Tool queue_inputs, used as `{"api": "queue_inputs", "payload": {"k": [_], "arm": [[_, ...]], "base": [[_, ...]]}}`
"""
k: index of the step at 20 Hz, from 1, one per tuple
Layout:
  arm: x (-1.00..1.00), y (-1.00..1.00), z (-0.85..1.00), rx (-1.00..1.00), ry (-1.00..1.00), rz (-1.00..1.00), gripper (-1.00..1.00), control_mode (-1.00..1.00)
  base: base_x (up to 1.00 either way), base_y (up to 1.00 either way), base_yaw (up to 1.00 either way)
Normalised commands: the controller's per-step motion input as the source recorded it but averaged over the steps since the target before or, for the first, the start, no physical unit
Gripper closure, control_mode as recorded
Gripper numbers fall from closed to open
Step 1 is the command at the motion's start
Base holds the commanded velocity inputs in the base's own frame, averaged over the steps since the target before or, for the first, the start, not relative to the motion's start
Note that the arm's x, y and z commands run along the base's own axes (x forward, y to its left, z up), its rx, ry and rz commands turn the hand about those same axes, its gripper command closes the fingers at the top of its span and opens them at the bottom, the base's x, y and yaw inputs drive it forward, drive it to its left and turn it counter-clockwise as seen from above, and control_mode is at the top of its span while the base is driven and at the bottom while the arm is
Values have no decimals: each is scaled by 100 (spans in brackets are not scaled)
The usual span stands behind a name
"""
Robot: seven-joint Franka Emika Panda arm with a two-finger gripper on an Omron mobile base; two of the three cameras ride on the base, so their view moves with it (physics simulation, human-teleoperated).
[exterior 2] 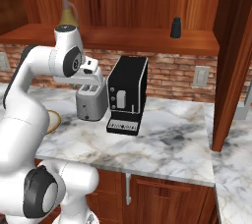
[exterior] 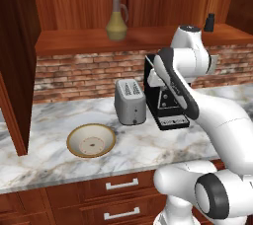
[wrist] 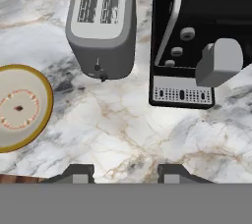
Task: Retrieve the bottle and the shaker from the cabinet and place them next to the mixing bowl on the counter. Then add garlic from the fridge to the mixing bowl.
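Bare counter beneath open claw

The olive-tan bottle with its cork stopper stands upright on the cabinet shelf, and the small black shaker stands upright well along the same plank, far from it. Down on the white marble counter sits the mixing bowl, empty, cream inside with a reddish ring.
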Motion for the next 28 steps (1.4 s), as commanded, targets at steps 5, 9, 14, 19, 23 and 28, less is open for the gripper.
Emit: {"api": "queue_inputs", "payload": {"k": [5, 9, 14, 19, 23, 28], "arm": [[-21, 0, 0, 0, -6, 0, -100, -100], [-31, -1, 2, 0, -20, 0, -100, -100], [-17, 0, 16, 0, -18, 0, -100, -100], [-4, 4, 12, 4, -17, -2, -100, -100], [0, 14, 31, 13, -23, -2, -100, -100], [0, 8, 52, 18, -18, 0, -100, -100]], "base": [[0, 0, 0], [0, 0, 0], [0, 0, 0], [0, 0, 0], [0, 0, 0], [0, 0, 0]]}}
